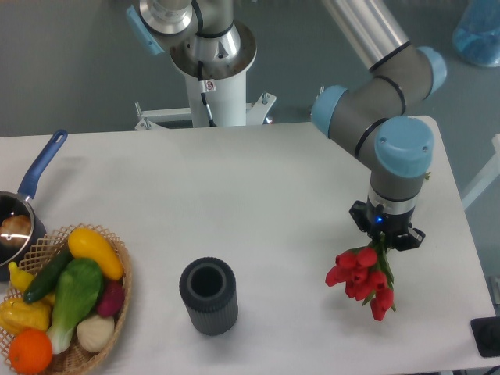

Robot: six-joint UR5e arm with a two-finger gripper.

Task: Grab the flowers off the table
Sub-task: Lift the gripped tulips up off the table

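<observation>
Flowers [363, 277], a small bunch of red tulip heads on thin green stems, sit at the right side of the white table [258, 195], directly under the arm's wrist. The red heads fan out toward the front edge of the table, and the stems run up into the gripper [385, 237]. The gripper points straight down and is seen from above, so its fingers are mostly hidden by the wrist; it appears closed around the stems, just above the heads. Whether the bunch is touching the tabletop or hanging just clear of it cannot be told from this view.

The arm [379, 117] comes in from the top of the picture, with a silver tube leading down to grey joints with light blue caps. Its white base column [212, 70] stands behind the far edge of the table.

Near the front middle of the table stands a dark ribbed cup [208, 295], upright and open at the top, well apart from the flowers. At the front left corner is a wicker basket [94, 355] holding vegetables and fruit: yellow, green, white, orange and one red-purple piece. Just behind the basket, at the left edge, is a pan [16, 226] with a blue handle [43, 162].
</observation>
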